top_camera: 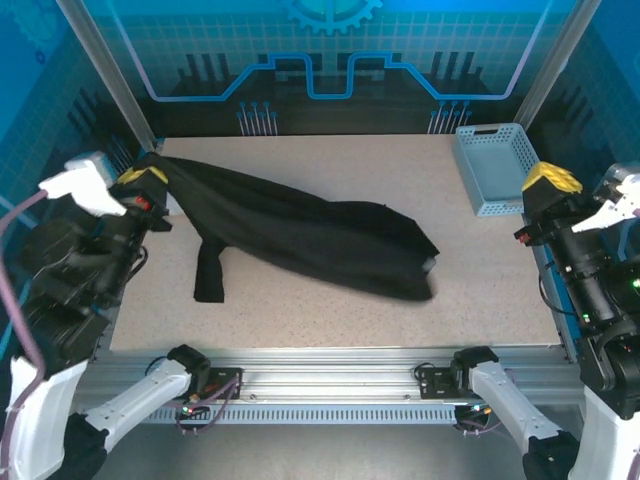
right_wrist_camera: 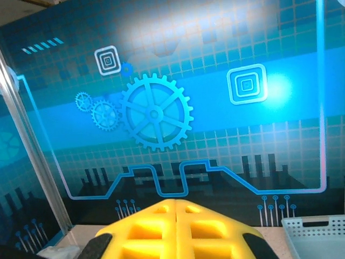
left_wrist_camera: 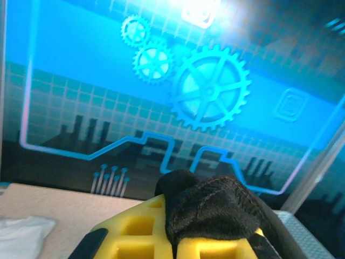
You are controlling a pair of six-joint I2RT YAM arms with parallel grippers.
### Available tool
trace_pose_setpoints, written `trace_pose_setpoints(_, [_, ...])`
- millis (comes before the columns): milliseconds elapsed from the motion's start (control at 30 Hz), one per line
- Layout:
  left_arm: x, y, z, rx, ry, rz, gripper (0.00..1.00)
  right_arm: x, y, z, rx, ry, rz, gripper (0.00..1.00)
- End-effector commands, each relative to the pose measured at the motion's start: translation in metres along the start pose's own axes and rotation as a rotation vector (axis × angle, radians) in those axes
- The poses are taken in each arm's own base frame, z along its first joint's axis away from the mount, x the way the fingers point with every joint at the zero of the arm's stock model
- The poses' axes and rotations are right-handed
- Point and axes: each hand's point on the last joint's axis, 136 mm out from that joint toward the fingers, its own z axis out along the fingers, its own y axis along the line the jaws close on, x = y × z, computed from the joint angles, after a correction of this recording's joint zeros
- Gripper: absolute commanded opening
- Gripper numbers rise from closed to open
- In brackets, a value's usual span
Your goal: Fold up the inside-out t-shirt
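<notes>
- While one end hangs raised at far left, the inside-out t-shirt [top_camera: 310,235] drapes diagonally across the table [top_camera: 330,325] toward centre-right.
- Blue basket [top_camera: 466,170] sits far right.
- Left gripper [top_camera: 148,186] clamps the shirt's bunched end.
- Right gripper [top_camera: 550,180] hovers near the basket, pinched together, empty.

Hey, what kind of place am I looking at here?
Probably a robot test cell or demo booth, not a home: a speckled table framed in aluminium rail, blue wall panels printed with gears, and a black t-shirt laid out as the workpiece.
</notes>
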Motion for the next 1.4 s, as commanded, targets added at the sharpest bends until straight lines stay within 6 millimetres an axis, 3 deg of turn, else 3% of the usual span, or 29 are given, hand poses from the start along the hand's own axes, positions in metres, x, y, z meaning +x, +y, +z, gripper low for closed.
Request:
trace_pose_setpoints(0, [0.046,0.008,0.064,-0.115,0.129,0.094,0.00,0.053,-0.019,0.064,0.067,0.163,-0.029,0.00])
trace_pose_setpoints(100, [0.071,-0.005,0.089,-0.058,0.215,0.089,0.00,0.112,0.000,0.105,-0.080,0.317,0.046,0.00])
trace_pose_setpoints(167, [0.093,-0.009,0.096,-0.027,0.266,0.076,0.00,0.184,0.030,0.120,-0.246,0.484,0.127,0.00])
trace_pose_setpoints(200, [0.102,-0.009,0.097,-0.021,0.287,0.072,0.00,0.227,0.049,0.119,-0.310,0.573,0.116,0.08])
trace_pose_setpoints(267, [0.123,-0.007,0.098,-0.018,0.336,0.068,0.00,0.304,0.085,0.103,-0.396,0.750,0.039,0.21])
trace_pose_setpoints(333, [0.137,-0.002,0.096,-0.028,0.373,0.077,0.00,0.361,0.126,0.077,-0.526,0.893,0.013,0.29])
trace_pose_setpoints(467, [0.156,0.004,0.099,-0.042,0.405,0.093,0.00,0.443,0.192,0.036,-0.698,1.050,-0.100,0.44])
trace_pose_setpoints(533, [0.160,0.005,0.101,-0.047,0.417,0.097,0.00,0.474,0.210,0.031,-0.708,1.099,-0.117,0.48])
trace_pose_setpoints(600, [0.160,0.006,0.101,-0.048,0.417,0.097,0.00,0.505,0.214,0.036,-0.654,1.168,-0.105,0.51])
trace_pose_setpoints(767, [0.161,0.008,0.098,-0.054,0.416,0.101,0.00,0.574,0.166,0.044,-0.367,1.368,-0.161,0.48])
trace_pose_setpoints(900, [0.169,0.005,0.092,-0.023,0.436,0.072,0.00,0.602,0.112,0.045,-0.162,1.495,-0.121,0.39])
trace_pose_setpoints(1000, [0.181,-0.002,0.086,0.033,0.467,0.025,0.00,0.601,0.078,0.053,-0.049,1.530,-0.070,0.35])
trace_pose_setpoints(1133, [0.202,-0.024,0.073,0.179,0.537,-0.069,0.00,0.594,0.030,0.078,0.066,1.566,0.031,0.37])
trace_pose_setpoints(1200, [0.211,-0.032,0.068,0.235,0.559,-0.104,0.00,0.587,0.006,0.103,0.102,1.545,0.103,0.37])
trace_pose_setpoints(1367, [0.235,-0.032,0.066,0.251,0.604,-0.154,0.00,0.560,-0.057,0.195,0.207,1.399,0.157,0.34])
